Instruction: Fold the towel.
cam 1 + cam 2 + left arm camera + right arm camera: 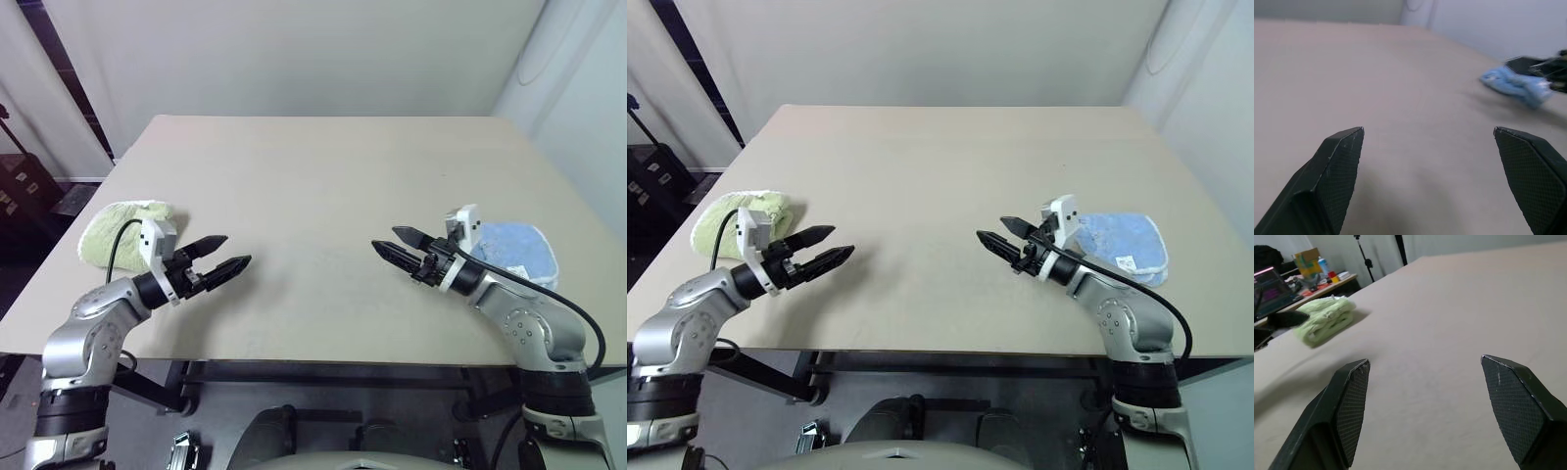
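1. Looking down over the near edge of the beige table (313, 196), you see both arms raised just above it, each gripper pointing inward toward the bare middle of the tabletop.
2. Your left gripper (225, 257) hovers over the near left part of the table with its two black fingers spread apart and nothing between them; it is released and empty. The left wrist view confirms this: the fingertips (1342, 152) stand wide apart with bare tabletop between them.
3. Your right gripper (397, 247) hovers over the near right part of the table, fingers likewise parted and holding nothing. In the right wrist view its fingertips (1354, 387) also frame bare table surface.
4. The two grippers face each other across the middle and are well apart, neither one touching any cloth.
5. The light green towel (122, 230) lies at the left edge of the table, just behind your left gripper's wrist. It sits as a bunched, folded bundle rather than spread flat; the right wrist view shows it (1327, 319) as a thick layered roll resting on the table.
6. The light blue towel (514, 250) lies folded in a lumpy bundle near the right edge, partly behind your right wrist, with a small white label showing on it.
7. Farther back, the rest of the tabletop runs up to a plain light wall (294, 49).
8. Beyond the table's left side, the right wrist view shows a cluttered side table (1312, 279) and a dark stand (1364, 257).
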{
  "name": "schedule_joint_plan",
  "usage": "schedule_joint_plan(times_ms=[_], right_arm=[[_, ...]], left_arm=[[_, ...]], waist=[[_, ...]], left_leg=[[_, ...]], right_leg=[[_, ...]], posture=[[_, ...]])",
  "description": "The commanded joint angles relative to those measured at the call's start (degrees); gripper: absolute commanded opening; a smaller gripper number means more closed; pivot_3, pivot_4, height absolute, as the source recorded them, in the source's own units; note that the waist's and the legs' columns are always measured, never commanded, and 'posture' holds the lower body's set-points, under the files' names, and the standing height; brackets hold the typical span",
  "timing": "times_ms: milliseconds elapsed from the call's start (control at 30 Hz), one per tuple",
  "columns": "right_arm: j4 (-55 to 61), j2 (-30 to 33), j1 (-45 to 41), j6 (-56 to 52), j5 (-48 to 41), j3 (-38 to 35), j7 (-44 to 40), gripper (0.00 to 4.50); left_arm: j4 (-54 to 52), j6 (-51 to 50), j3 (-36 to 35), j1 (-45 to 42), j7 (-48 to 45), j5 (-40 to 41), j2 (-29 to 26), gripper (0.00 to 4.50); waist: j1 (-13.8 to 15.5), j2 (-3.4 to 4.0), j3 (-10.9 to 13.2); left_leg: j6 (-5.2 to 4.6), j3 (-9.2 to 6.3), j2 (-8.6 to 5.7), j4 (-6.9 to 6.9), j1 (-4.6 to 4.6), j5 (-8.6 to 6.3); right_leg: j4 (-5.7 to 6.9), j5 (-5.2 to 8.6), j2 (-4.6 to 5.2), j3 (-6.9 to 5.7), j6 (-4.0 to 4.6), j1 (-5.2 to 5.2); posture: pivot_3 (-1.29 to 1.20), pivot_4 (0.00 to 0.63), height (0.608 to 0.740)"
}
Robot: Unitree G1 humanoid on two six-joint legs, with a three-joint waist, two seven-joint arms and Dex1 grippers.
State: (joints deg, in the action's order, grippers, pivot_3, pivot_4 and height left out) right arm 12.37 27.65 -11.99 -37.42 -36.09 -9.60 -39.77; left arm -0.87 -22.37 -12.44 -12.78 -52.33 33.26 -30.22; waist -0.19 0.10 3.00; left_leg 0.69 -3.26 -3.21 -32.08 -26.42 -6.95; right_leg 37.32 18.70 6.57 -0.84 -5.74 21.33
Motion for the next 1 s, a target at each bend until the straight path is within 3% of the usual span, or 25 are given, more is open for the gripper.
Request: schedule_joint_plan(times_ms=[33, 100, 267, 467, 667, 1000], right_arm=[[4.5, 1.8, 1.9, 0.6, -0.2, -1.0, -0.4, 3.80], [5.6, 2.5, 3.1, 0.3, -0.4, -0.9, -0.2, 3.80], [5.8, 3.0, 4.0, -0.1, -0.5, -1.5, 1.0, 3.80], [6.0, 3.1, 5.8, 1.6, 1.8, -0.9, 2.1, 3.80], [7.3, 1.3, 4.6, 1.5, 1.4, -1.7, 6.2, 3.80], [6.3, 1.4, 4.3, 1.2, 2.1, 1.0, 5.3, 3.80]], left_arm=[[2.2, 7.5, 0.6, -4.6, -1.2, -1.8, 1.9, 4.49], [3.5, 9.5, 1.4, -6.9, -3.0, -1.6, 3.3, 4.49], [10.4, 16.7, 6.1, -12.0, -6.0, -5.8, 6.9, 4.49], [14.8, 21.5, 12.1, -8.9, -12.8, -9.4, 8.2, 4.49], [10.7, 18.3, 10.8, -3.8, -12.5, -6.9, 6.9, 4.49], [6.2, 17.1, 12.6, 3.0, -9.5, -7.7, 8.7, 4.49]], waist=[[0.5, 0.00, 0.0], [0.8, 0.00, 0.0], [0.8, 0.00, 0.0], [0.8, 0.00, 0.0], [0.7, 0.01, 0.0], [0.9, 0.02, 0.0]], left_leg=[[-0.01, -0.01, 0.06, 0.00, 0.01, 0.00], [-0.01, -0.04, 0.14, -0.03, 0.03, 0.01], [-0.01, -0.05, 0.16, -0.15, 0.17, 0.01], [-0.03, 0.01, 0.08, -0.34, 0.21, -0.01], [-0.03, -0.12, 0.15, -0.32, 0.21, 0.00], [-0.04, -0.10, 0.12, -0.39, 0.23, -0.02]], right_leg=[[0.00, -0.04, -0.03, 0.00, -0.15, 0.00], [0.04, -0.12, -0.08, -0.02, -0.67, -0.01], [0.07, -0.19, -0.11, -0.02, -0.79, -0.19], [0.00, -0.20, -0.03, 0.01, -0.79, -0.36], [0.06, -0.20, -0.09, 0.00, -0.81, -0.31], [0.06, -0.20, -0.04, -0.01, -0.81, -0.39]], posture=[[0.00, 0.000, 0.709], [0.00, 0.000, 0.709], [0.00, 0.000, 0.709], [0.00, 0.000, 0.709], [0.00, 0.000, 0.709], [0.00, 0.000, 0.709]])
